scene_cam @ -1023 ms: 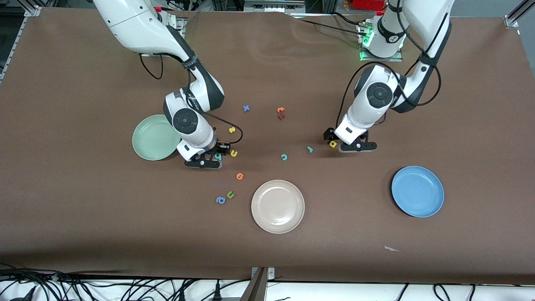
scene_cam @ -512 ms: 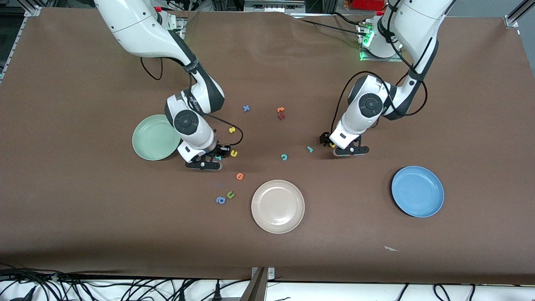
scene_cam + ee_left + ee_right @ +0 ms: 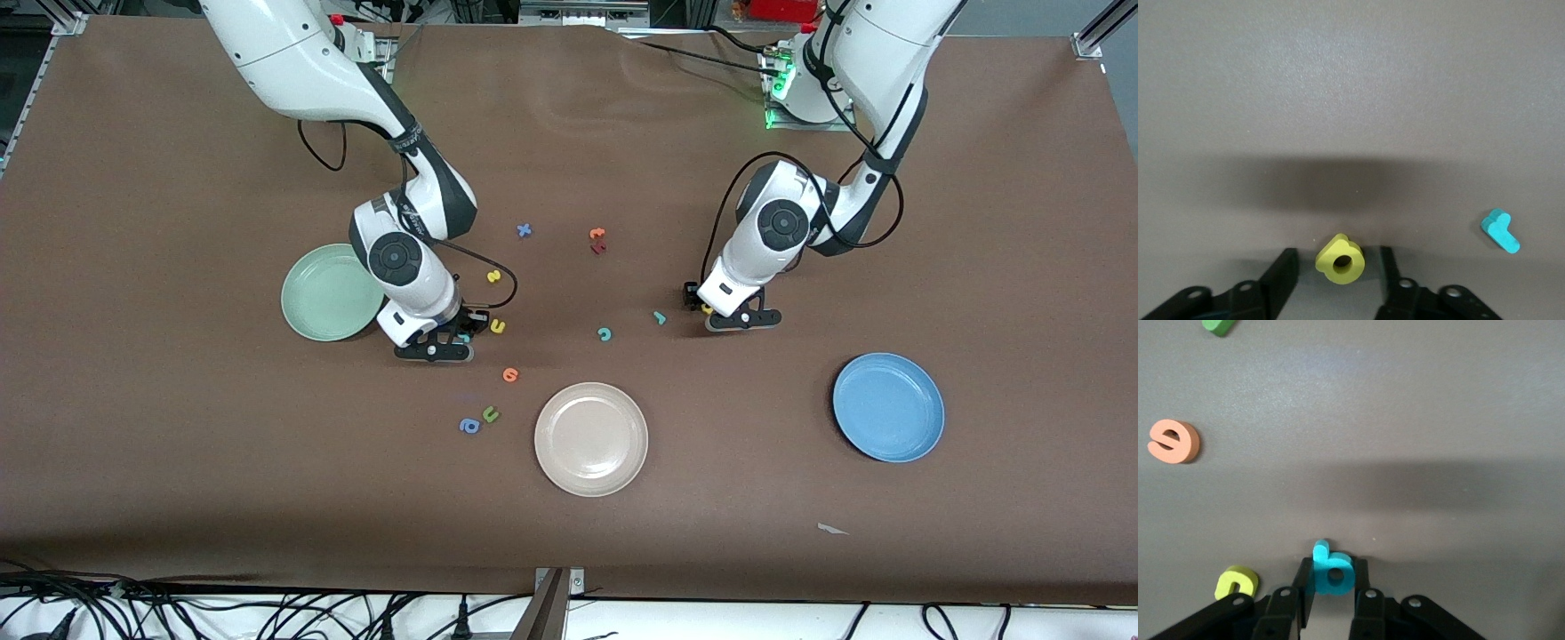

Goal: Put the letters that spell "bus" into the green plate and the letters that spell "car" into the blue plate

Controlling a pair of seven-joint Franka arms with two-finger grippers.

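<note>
Teal b [image 3: 1332,572] is now pinched by the right gripper [image 3: 1331,590], closed since before.
Left gripper [image 3: 1338,273] straddles yellow a [image 3: 1341,260], narrower; green plate [image 3: 307,302] and blue plate [image 3: 916,427] hold nothing.

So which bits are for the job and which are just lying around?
For the job: teal b, yellow u, yellow s, green plate, teal c, yellow a, teal r, blue plate.
Just lying about: beige plate, blue a, green u, orange round letter, blue x, orange letter, dark red letter.
</note>
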